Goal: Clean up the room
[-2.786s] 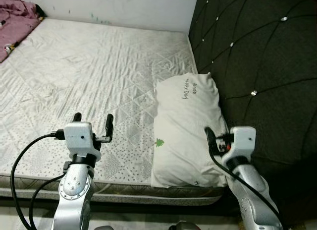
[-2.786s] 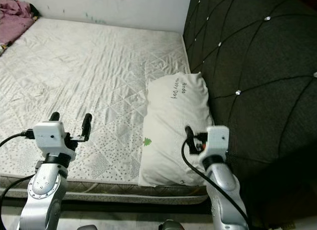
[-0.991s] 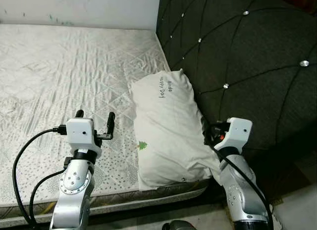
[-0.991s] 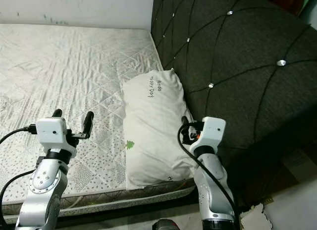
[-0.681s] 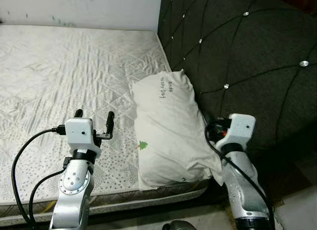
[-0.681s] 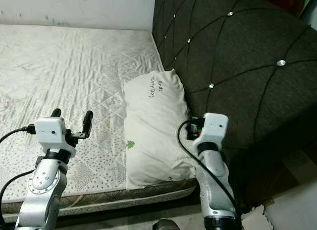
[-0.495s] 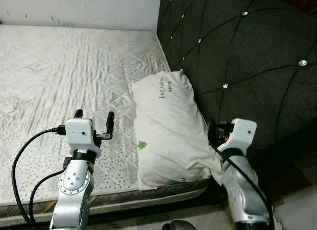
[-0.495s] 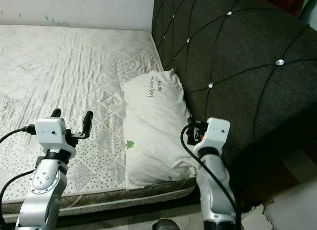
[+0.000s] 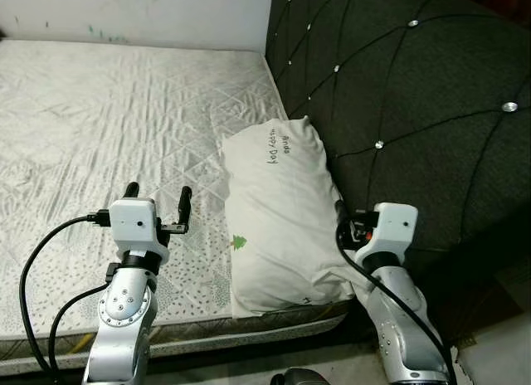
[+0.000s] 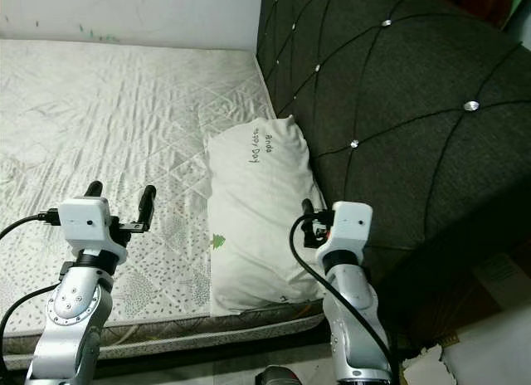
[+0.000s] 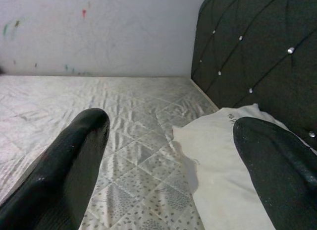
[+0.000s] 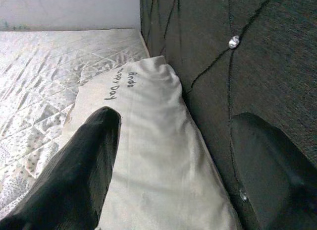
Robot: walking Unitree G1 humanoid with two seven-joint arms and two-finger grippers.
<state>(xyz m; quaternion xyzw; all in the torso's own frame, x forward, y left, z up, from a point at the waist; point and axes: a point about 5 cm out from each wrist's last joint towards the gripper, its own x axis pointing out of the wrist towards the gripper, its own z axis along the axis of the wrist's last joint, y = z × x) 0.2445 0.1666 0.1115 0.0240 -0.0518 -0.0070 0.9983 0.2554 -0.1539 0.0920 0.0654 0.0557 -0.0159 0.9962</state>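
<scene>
Left eye view: right gripper [image 9: 342, 223] had drawn in from half a second earlier, when it sat further right toward the headboard [image 9: 415, 111]; it now hung at the pillow [image 9: 278, 215] near its right edge, fingers spread, holding nothing. Probably lining up to straighten it. Pillow lay along the headboard, near end reaching the mattress [image 9: 108, 128] front edge. Little room on the headboard side. Left gripper [image 9: 156, 199] hovered over open mattress, fingers apart, empty.

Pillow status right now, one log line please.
pillow: on mattress against headboard | right end effector: open, at pillow's headboard edge | left end effector: open, over mattress
</scene>
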